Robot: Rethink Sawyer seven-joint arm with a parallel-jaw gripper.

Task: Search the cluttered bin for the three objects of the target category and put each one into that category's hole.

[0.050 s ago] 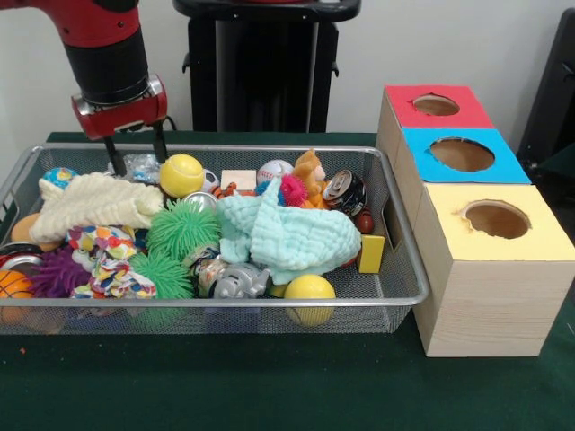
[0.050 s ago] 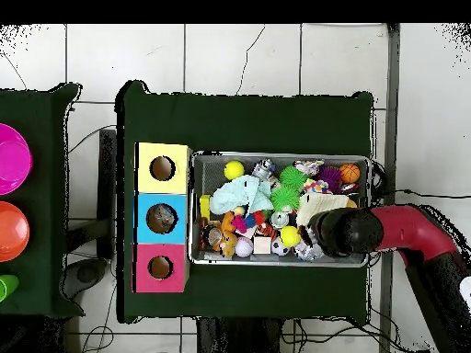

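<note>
Bin [image 1: 395, 296] of wire mesh on green table [image 1: 269, 386], crammed; sorting box [image 1: 490, 296] just beside it, three holes topped red, blue, yellow. Target category not stated; balls judged likeliest set.

Largest soft items first: mint cloth [image 1: 278, 233] draped mid-bin, cream towel [image 1: 94, 205] at one end. Limp, likely to drag neighbours.

Spiky green balls [image 1: 184, 229]: light, squashy, easy to pinch anywhere.

Yellow tennis ball [image 1: 181, 175] near back wall, fuzzy, firm, light; best taken across its middle. Smooth yellow ball [image 1: 309, 289] against front wall, probably slippery, apt to roll.

Gripper [image 1: 135, 154] hanging over back corner, fingers [image 1: 160, 144] parted, empty, tips just beside tennis ball.
</note>
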